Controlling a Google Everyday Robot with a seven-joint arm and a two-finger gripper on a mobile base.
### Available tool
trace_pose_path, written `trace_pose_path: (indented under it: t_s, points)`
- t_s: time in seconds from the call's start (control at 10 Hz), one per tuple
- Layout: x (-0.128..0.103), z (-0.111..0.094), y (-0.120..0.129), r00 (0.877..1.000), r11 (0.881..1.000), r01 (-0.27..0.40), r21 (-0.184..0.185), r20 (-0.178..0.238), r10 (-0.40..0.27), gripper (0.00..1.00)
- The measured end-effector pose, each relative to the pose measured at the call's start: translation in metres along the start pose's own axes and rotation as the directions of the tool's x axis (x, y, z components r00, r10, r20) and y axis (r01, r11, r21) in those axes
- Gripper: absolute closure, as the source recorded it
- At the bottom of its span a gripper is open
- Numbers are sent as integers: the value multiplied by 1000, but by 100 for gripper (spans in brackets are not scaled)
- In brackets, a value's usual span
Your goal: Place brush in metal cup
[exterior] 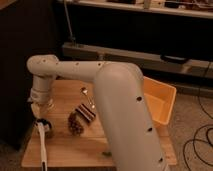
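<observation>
My gripper hangs from the wrist over the left part of the wooden table. Right below it is a small dark round thing, which may be the metal cup, though I cannot tell for sure. The brush shows as a long white handle running from that dark thing down toward the table's front left edge. I cannot tell whether the gripper still touches the brush.
A pine cone and a brown striped block lie mid-table, with a spoon behind them. An orange bin sits at the right edge. My arm's big white link covers the table's right half.
</observation>
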Motion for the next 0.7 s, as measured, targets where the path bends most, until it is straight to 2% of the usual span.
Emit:
trace_pose_path:
  t_s: [0.2, 0.4, 0.5, 0.7]
  points:
    - [3, -6, -2, 1000, 1000, -6, 15, 14, 6, 20]
    - [10, -20, -5, 999, 999, -23, 32, 50, 21, 20]
    - [22, -39, -14, 994, 998, -49, 49, 95, 44, 20]
    - [45, -71, -34, 984, 992, -101, 80, 154, 88, 20]
